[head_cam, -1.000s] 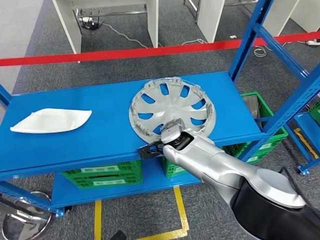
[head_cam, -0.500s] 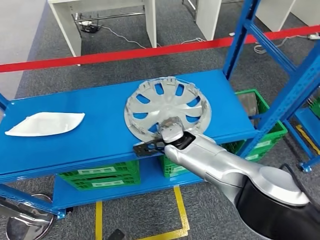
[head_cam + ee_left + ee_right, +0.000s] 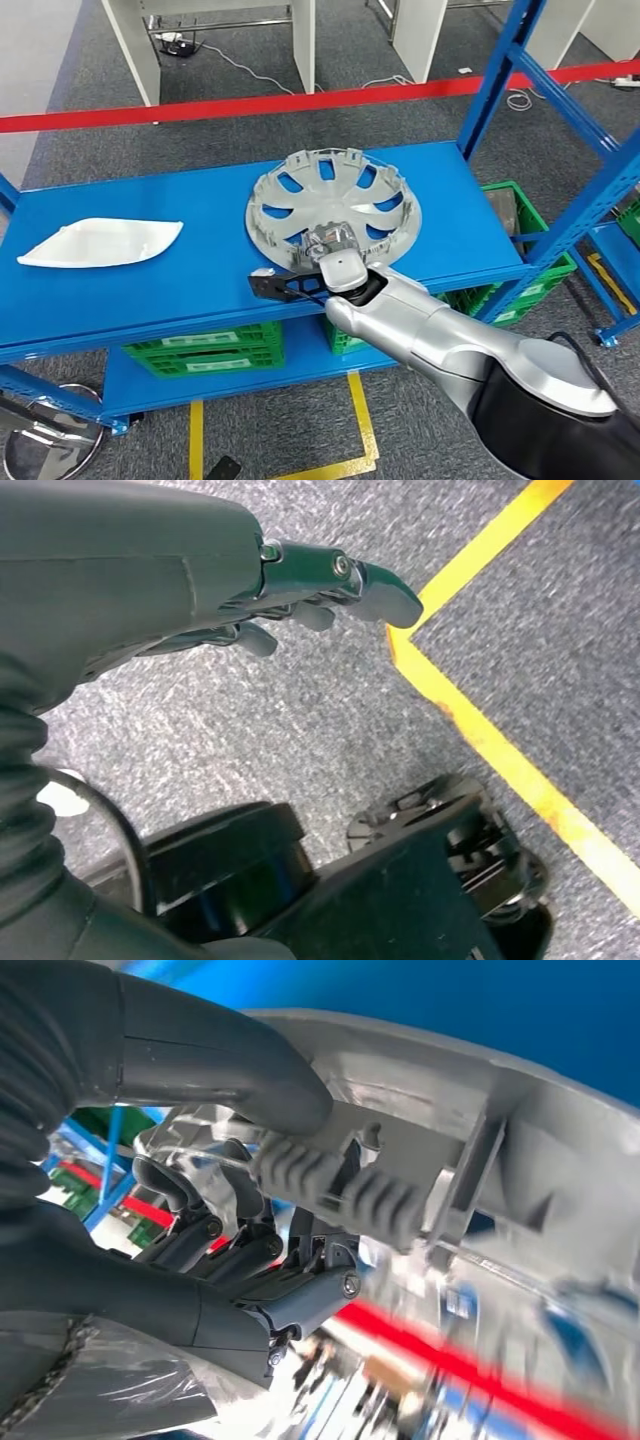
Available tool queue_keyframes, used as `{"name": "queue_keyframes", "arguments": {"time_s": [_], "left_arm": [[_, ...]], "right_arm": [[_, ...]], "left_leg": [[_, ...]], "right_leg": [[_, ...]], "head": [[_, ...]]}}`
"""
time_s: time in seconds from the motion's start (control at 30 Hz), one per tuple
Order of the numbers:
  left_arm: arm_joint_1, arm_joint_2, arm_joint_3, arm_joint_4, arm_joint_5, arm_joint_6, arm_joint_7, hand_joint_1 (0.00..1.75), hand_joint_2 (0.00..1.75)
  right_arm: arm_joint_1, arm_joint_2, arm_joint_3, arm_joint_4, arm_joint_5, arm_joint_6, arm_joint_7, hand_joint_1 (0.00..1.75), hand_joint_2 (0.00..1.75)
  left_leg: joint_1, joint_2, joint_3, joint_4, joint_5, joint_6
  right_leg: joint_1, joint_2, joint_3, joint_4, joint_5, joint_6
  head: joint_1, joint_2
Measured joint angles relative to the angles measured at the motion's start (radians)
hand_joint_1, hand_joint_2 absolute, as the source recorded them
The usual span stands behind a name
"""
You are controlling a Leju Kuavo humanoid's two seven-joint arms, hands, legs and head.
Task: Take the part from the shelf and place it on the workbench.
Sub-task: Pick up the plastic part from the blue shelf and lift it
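A silver wheel cover [image 3: 332, 205] lies on the blue shelf [image 3: 189, 275], right of its middle, with its near edge raised off the surface. My right hand [image 3: 332, 270] grips that near rim at the shelf's front edge. In the right wrist view the thumb lies over the grey rim [image 3: 468, 1090] and the dark fingers [image 3: 249, 1250] curl beneath it. My left hand [image 3: 302, 590] hangs over the grey floor with its fingers stretched out, holding nothing.
A white curved part [image 3: 102, 242] rests at the shelf's left end. Green crates [image 3: 204, 350] stand on the lower level. Blue shelf uprights [image 3: 498, 75] rise at the right. A red barrier tape [image 3: 226, 105] runs behind the shelf, and yellow floor lines [image 3: 362, 420] lie below.
The wheel cover's near edge has come up and the cover has shifted slightly left with my right hand under its rim. The camera has also moved a little.
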Motion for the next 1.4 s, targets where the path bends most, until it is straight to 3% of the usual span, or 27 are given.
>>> {"name": "queue_keyframes", "arguments": {"time_s": [0.07,0.1,0.13,0.17,0.23,0.3,0.4,0.47,0.5,0.57,0.6,0.63,0.67,0.73,0.8,0.9,0.97,1.0,1.07,1.13,1.17,1.2,1.23,1.3,1.33,1.4], "left_arm": [[0.001,-0.001,0.001,0.0,0.0,0.002,0.001,0.0,1.75],[0.002,-0.001,0.002,0.0,0.0,0.003,0.002,0.0,1.75],[0.004,-0.001,0.002,0.0,0.001,0.005,0.002,0.0,1.75],[0.005,-0.001,0.003,0.0,0.001,0.007,0.003,0.0,1.75],[0.006,-0.001,0.005,0.0,0.001,0.009,0.003,0.0,1.75],[0.005,-0.002,0.006,0.0,-0.001,0.013,0.005,0.0,1.75],[0.006,-0.002,0.008,0.0,-0.006,0.017,0.011,0.0,1.75],[0.006,-0.002,0.01,0.0,-0.01,0.018,0.013,0.0,1.75],[0.006,-0.002,0.012,0.0,-0.011,0.019,0.014,0.0,1.75],[0.005,-0.002,0.016,0.0,-0.013,0.02,0.017,0.0,1.75],[0.005,-0.002,0.018,0.0,-0.015,0.021,0.018,0.0,1.75],[0.004,-0.002,0.018,0.0,-0.017,0.022,0.018,0.0,1.75],[0.004,-0.002,0.019,0.0,-0.019,0.024,0.02,0.0,1.75],[0.003,-0.002,0.021,0.0,-0.023,0.029,0.025,0.0,1.75],[0.003,-0.004,0.024,0.0,-0.027,0.036,0.033,0.0,1.75],[0.003,-0.007,0.028,0.0,-0.026,0.055,0.062,0.0,1.75],[0.003,-0.01,0.03,0.0,-0.024,0.069,0.081,0.0,1.75],[0.001,-0.011,0.03,0.0,-0.023,0.073,0.086,0.0,1.75],[-0.001,-0.013,0.031,0.0,-0.023,0.076,0.09,0.0,1.75],[-0.001,-0.014,0.032,0.0,-0.023,0.077,0.092,0.0,1.75],[-0.001,-0.014,0.032,0.0,-0.023,0.077,0.092,0.0,1.75],[-0.001,-0.015,0.032,0.0,-0.023,0.078,0.093,0.0,1.75],[-0.002,-0.016,0.032,0.0,-0.023,0.081,0.096,0.0,1.75],[-0.003,-0.017,0.032,0.0,-0.023,0.093,0.104,0.0,1.75],[-0.004,-0.018,0.033,0.0,-0.025,0.1,0.109,0.0,1.75],[-0.004,-0.019,0.033,0.0,-0.031,0.113,0.116,0.0,1.75]], "right_arm": [[0.004,-0.008,-0.02,-0.022,0.035,-0.053,0.0,1.75,1.75],[0.01,-0.014,-0.034,-0.039,0.059,-0.076,0.0,1.75,1.75],[0.017,-0.019,-0.052,-0.057,0.084,-0.091,0.0,1.75,1.75],[0.025,-0.025,-0.072,-0.075,0.109,-0.103,0.0,1.75,1.75],[0.038,-0.032,-0.114,-0.113,0.161,-0.12,-0.008,1.75,1.75],[0.051,-0.038,-0.157,-0.151,0.224,-0.142,-0.036,1.75,1.75],[0.079,-0.051,-0.224,-0.205,0.326,-0.19,-0.095,1.75,1.75],[0.095,-0.059,-0.268,-0.242,0.381,-0.211,-0.115,1.75,1.75],[0.101,-0.061,-0.288,-0.258,0.404,-0.22,-0.118,1.75,1.75],[0.116,-0.07,-0.323,-0.287,0.45,-0.241,-0.119,1.75,1.75],[0.124,-0.075,-0.34,-0.3,0.475,-0.253,-0.119,1.75,1.75],[0.133,-0.081,-0.357,-0.313,0.499,-0.266,-0.119,1.75,1.75],[0.142,-0.086,-0.376,-0.328,0.523,-0.281,-0.119,1.75,1.75],[0.158,-0.094,-0.416,-0.359,0.566,-0.317,-0.116,1.75,1.75],[0.173,-0.102,-0.458,-0.392,0.614,-0.362,-0.102,1.75,1.75],[0.198,-0.115,-0.519,-0.444,0.675,-0.43,-0.066,1.75,1.75],[0.213,-0.122,-0.554,-0.479,0.694,-0.456,-0.052,1.75,1.75],[0.218,-0.124,-0.568,-0.492,0.698,-0.462,-0.047,1.75,1.75],[0.228,-0.131,-0.588,-0.511,0.702,-0.467,-0.04,1.75,1.75],[0.24,-0.138,-0.599,-0.523,0.704,-0.47,-0.036,1.75,1.75],[0.245,-0.14,-0.603,-0.527,0.704,-0.471,-0.033,1.75,1.75],[0.249,-0.141,-0.607,-0.532,0.703,-0.471,-0.027,1.75,1.75],[0.252,-0.142,-0.61,-0.538,0.697,-0.471,-0.019,1.75,1.75],[0.255,-0.141,-0.619,-0.555,0.659,-0.465,-0.004,1.75,1.75],[0.257,-0.14,-0.625,-0.564,0.628,-0.456,0.0,1.75,1.75],[0.261,-0.137,-0.635,-0.582,0.566,-0.43,0.026,1.75,1.75]], "left_leg": [[-0.001,0.001,0.0,0.001,-0.001,0.005],[-0.001,0.001,0.0,0.001,-0.001,0.006],[-0.001,0.001,0.001,0.001,-0.002,0.006],[-0.001,0.0,0.002,0.001,-0.003,0.006],[-0.001,-0.001,0.004,0.003,-0.006,0.002],[-0.005,-0.001,0.0,0.006,-0.008,-0.006],[-0.007,-0.001,-0.004,0.006,-0.01,-0.021],[-0.006,0.0,-0.012,0.029,-0.031,-0.031],[-0.005,0.001,-0.028,0.07,-0.057,-0.035],[-0.004,0.002,-0.084,0.201,-0.12,-0.041],[-0.003,0.002,-0.109,0.26,-0.139,-0.043],[-0.003,0.002,-0.122,0.288,-0.14,-0.043],[-0.003,0.002,-0.116,0.275,-0.12,-0.042],[-0.003,0.002,-0.065,0.157,-0.045,-0.038],[-0.005,0.002,-0.02,0.05,-0.005,-0.031],[-0.007,-0.001,-0.013,0.02,-0.012,-0.019],[-0.004,-0.001,-0.012,0.017,-0.008,-0.008],[-0.002,0.0,-0.012,0.014,-0.006,-0.002],[-0.002,0.001,-0.012,0.014,-0.004,0.005],[-0.002,0.001,-0.012,0.014,-0.003,0.006],[-0.002,0.001,-0.012,0.014,-0.003,0.007],[-0.002,0.001,-0.012,0.015,-0.002,0.007],[-0.002,0.0,-0.012,0.017,-0.001,0.006],[-0.006,-0.001,-0.018,0.022,0.001,0.0],[-0.008,-0.002,-0.022,0.024,0.003,-0.005],[-0.009,-0.002,-0.027,0.024,0.011,-0.017]], "right_leg": [[-0.001,0.0,-0.067,0.138,-0.056,0.006],[-0.001,0.0,-0.098,0.195,-0.071,0.007],[-0.002,0.0,-0.11,0.212,-0.064,0.007],[-0.002,0.0,-0.104,0.19,-0.04,0.006],[-0.003,-0.002,-0.044,0.053,0.034,0.001],[-0.001,-0.002,0.011,-0.058,0.068,-0.006],[0.001,0.0,0.023,-0.078,0.065,-0.018],[-0.004,0.0,0.026,-0.082,0.065,-0.029],[-0.006,0.0,0.029,-0.083,0.065,-0.034],[-0.004,-0.001,0.033,-0.083,0.063,-0.039],[-0.004,-0.002,0.035,-0.083,0.061,-0.04],[-0.003,-0.002,0.037,-0.082,0.06,-0.041],[-0.003,-0.001,0.039,-0.082,0.059,-0.041],[-0.003,0.003,0.044,-0.079,0.054,-0.038],[0.001,0.006,0.04,-0.074,0.05,-0.031],[0.004,0.005,0.03,-0.071,0.053,-0.019],[0.003,0.004,0.018,-0.053,0.035,-0.01],[0.002,0.004,0.001,-0.019,0.012,-0.006],[0.001,0.004,-0.055,0.105,-0.049,0.001],[0.001,0.004,-0.101,0.207,-0.078,0.004],[0.0,0.003,-0.102,0.208,-0.066,0.004],[0.0,0.003,-0.081,0.167,-0.038,0.003],[-0.001,0.003,-0.045,0.097,-0.003,0.001],[0.001,0.002,0.023,-0.026,0.038,-0.003],[0.002,0.003,0.037,-0.054,0.043,-0.006],[0.003,0.005,0.036,-0.061,0.046,-0.014]], "head": [[0.002,0.0],[0.002,0.0],[0.002,0.0],[0.002,0.0],[0.002,0.0],[0.002,0.0],[0.001,0.0],[-0.001,0.0],[-0.003,0.0],[-0.006,0.0],[-0.006,0.0],[-0.006,0.0],[-0.006,0.0],[-0.006,0.0],[-0.006,0.0],[-0.005,0.0],[-0.004,0.0],[-0.003,0.0],[-0.001,0.0],[-0.002,0.0],[-0.002,0.0],[-0.002,0.0],[-0.002,0.0],[-0.002,0.0],[-0.003,0.0],[-0.003,0.0]]}}
